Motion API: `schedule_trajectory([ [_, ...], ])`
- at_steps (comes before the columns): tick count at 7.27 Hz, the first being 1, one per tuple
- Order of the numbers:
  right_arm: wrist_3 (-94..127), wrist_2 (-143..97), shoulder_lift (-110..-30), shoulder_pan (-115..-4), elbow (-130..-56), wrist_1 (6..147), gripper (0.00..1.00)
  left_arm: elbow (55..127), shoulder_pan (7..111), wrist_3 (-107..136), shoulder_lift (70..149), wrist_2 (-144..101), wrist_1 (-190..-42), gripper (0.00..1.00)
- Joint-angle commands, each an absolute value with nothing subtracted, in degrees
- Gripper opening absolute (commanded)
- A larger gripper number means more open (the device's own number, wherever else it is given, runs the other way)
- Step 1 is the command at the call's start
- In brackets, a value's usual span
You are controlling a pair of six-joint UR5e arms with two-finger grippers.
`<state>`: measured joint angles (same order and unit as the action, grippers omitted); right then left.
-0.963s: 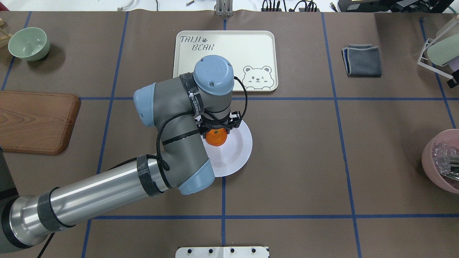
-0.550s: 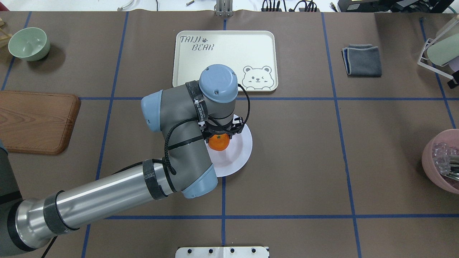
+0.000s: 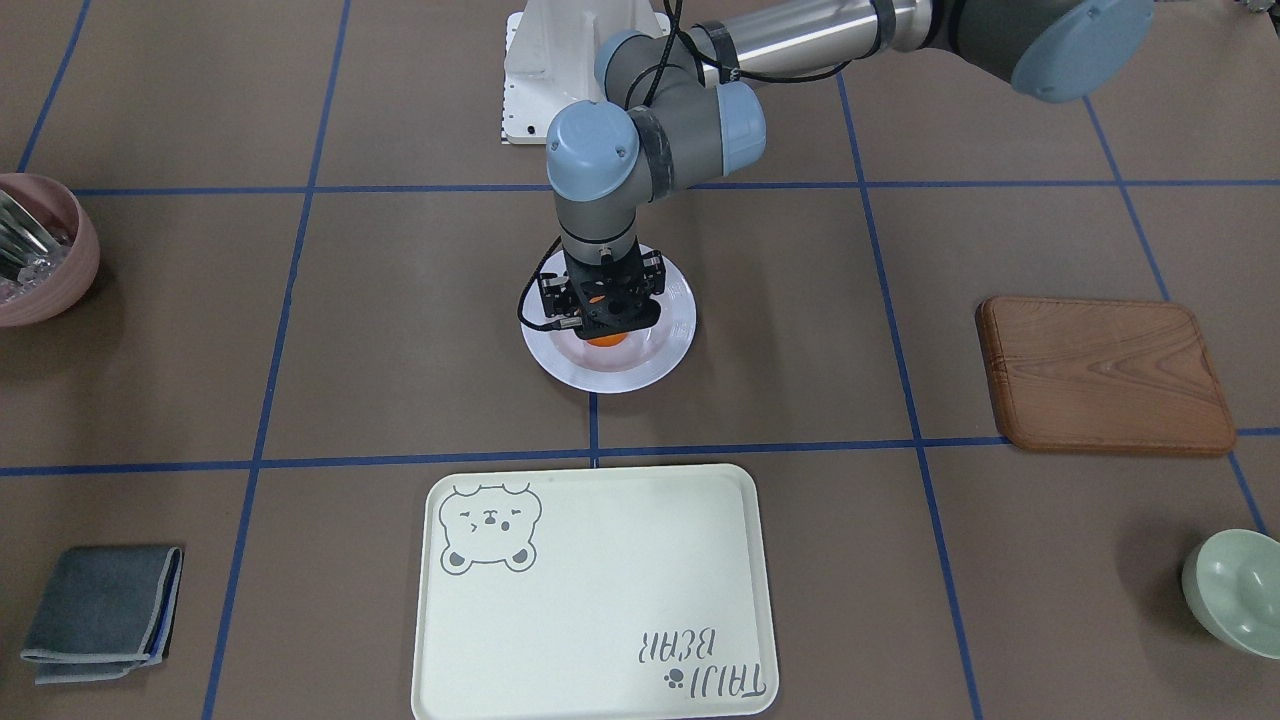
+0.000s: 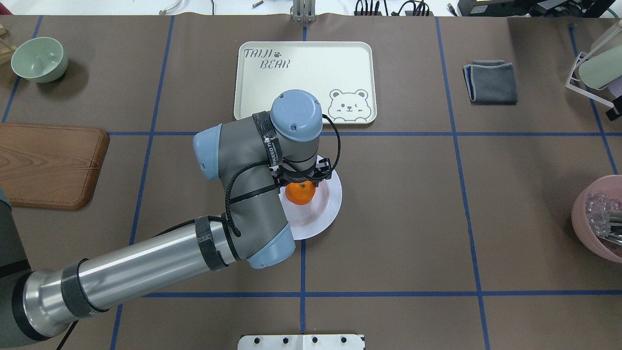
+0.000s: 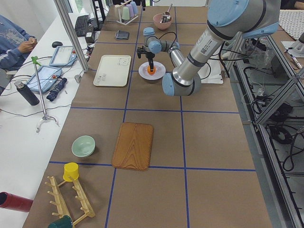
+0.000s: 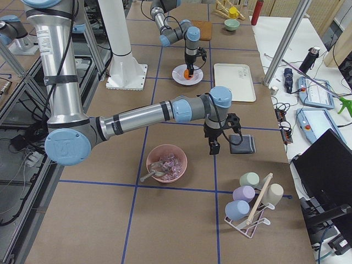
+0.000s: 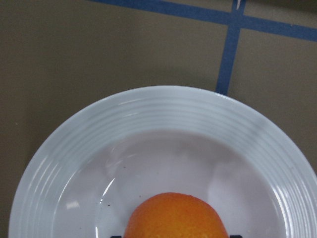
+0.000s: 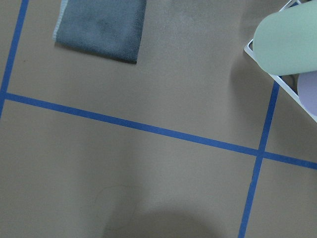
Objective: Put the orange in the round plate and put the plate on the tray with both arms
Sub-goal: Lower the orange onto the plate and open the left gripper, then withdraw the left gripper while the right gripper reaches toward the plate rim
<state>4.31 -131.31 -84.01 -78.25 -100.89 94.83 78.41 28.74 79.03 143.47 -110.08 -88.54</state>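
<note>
The left end effector (image 4: 301,180) points straight down over the round plate (image 4: 331,204), its fingers opening around the orange (image 4: 300,193). The orange is low inside the plate's well. I cannot tell whether it touches the white floor. The plate stands on the brown table (image 4: 413,218), over a blue tape line. In the overhead view the tray (image 4: 311,73) lies at 12 o'clock from the plate, apart from it, with a tape line running between them. The right end effector (image 6: 212,147) hangs above the table just beside a folded grey cloth (image 6: 242,144) — its fingers spread wide. A wooden board (image 4: 48,165) lies at 9 o'clock from the plate, well apart.
</note>
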Motion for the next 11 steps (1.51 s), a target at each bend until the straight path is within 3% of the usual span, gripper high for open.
schedule_trajectory([
  [1, 4.65, -131.31, -83.67, -78.05, -100.90, 94.75, 1.00, 79.97, 28.83, 78.93, 143.18, -109.60, -88.24, 0.98],
  [2, 8.40, -131.48, -83.50, -76.13, -100.99, 93.01, 1.00, 83.72, 29.52, 78.66, 141.87, -109.60, -87.72, 0.98],
  [5, 36.04, -131.31, -83.50, -64.90, -100.28, 74.76, 1.00, 101.65, 37.40, 72.98, 128.54, -114.57, -87.45, 0.98],
  [8, 60.21, -130.70, -79.30, -53.04, -99.76, 62.26, 1.00, 105.11, 48.74, 57.46, 119.73, -120.75, -86.41, 0.98],
  [11, 73.28, -130.78, -71.22, -44.23, -97.74, 60.03, 1.00, 104.77, 60.09, 39.78, 114.36, -126.20, -84.73, 0.98],
])
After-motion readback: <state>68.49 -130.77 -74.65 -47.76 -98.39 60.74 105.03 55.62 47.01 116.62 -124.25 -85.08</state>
